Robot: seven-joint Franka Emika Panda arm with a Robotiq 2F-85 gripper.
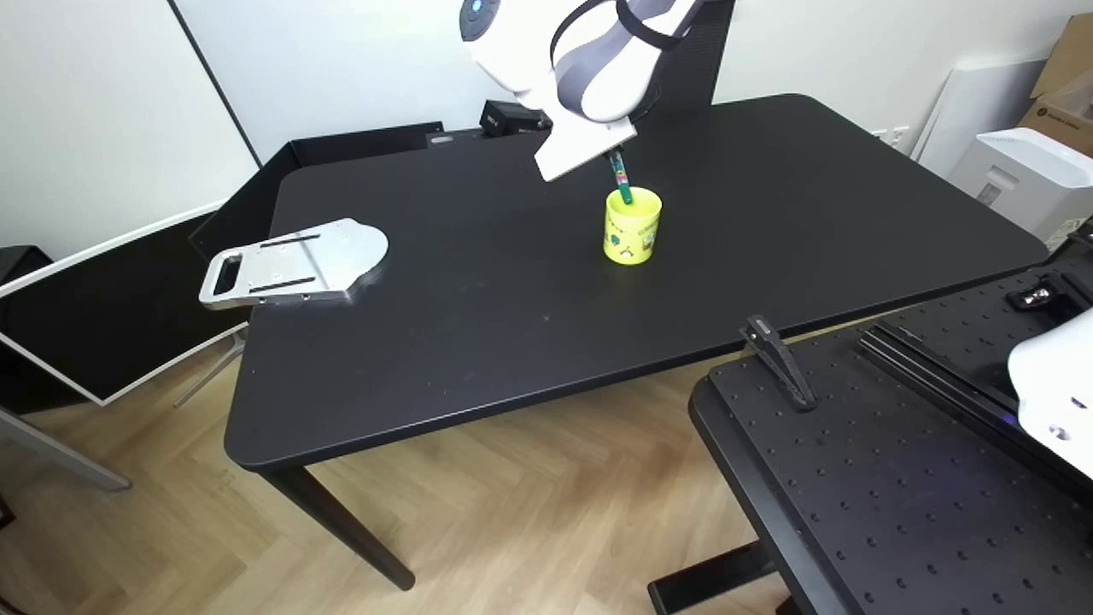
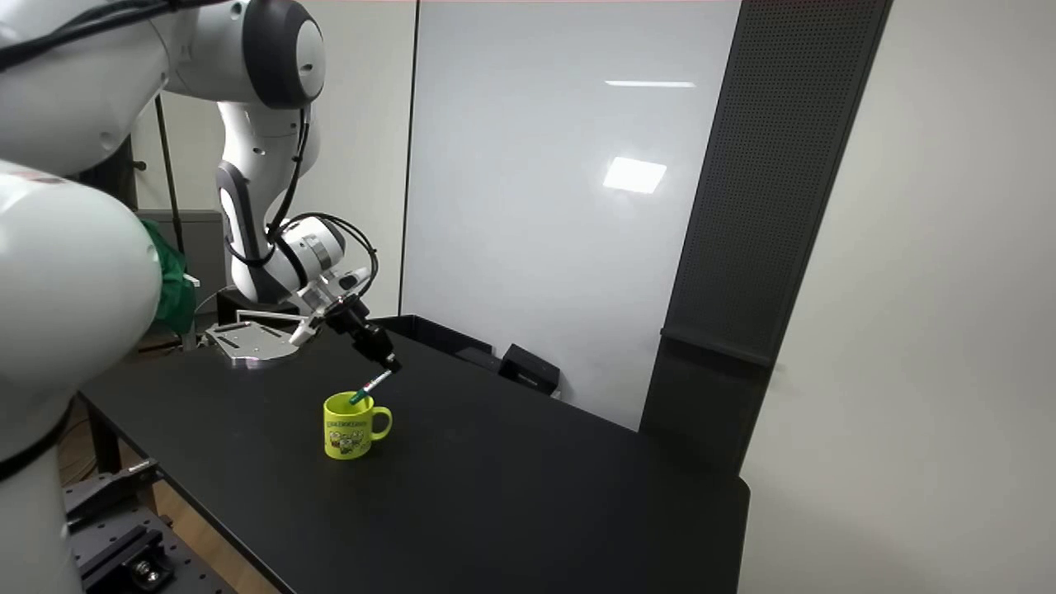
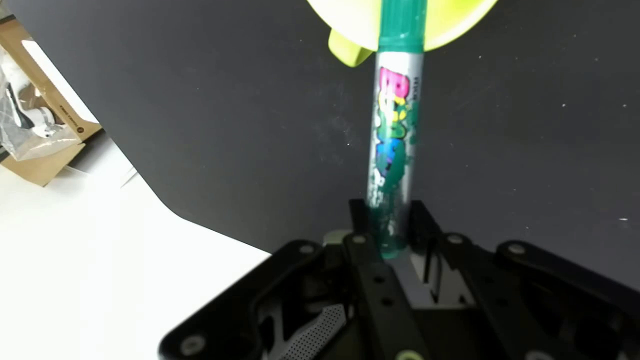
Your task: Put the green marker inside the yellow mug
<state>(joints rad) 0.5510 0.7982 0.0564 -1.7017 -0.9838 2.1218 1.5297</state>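
Note:
The green marker has a white printed body and a teal-green cap. My gripper is shut on its rear end, and the cap points away from the jaws. The yellow mug stands upright on the black table, with its handle showing in an exterior view. In both exterior views the marker slants down, cap first, to the mug's mouth. I cannot tell whether the cap is just above or slightly inside the rim. In the wrist view only part of the mug shows, behind the cap.
A silver metal plate with a handle slot lies at one end of the table, partly over its edge. A black box stands behind the table's far edge. A dark perforated bench adjoins the table.

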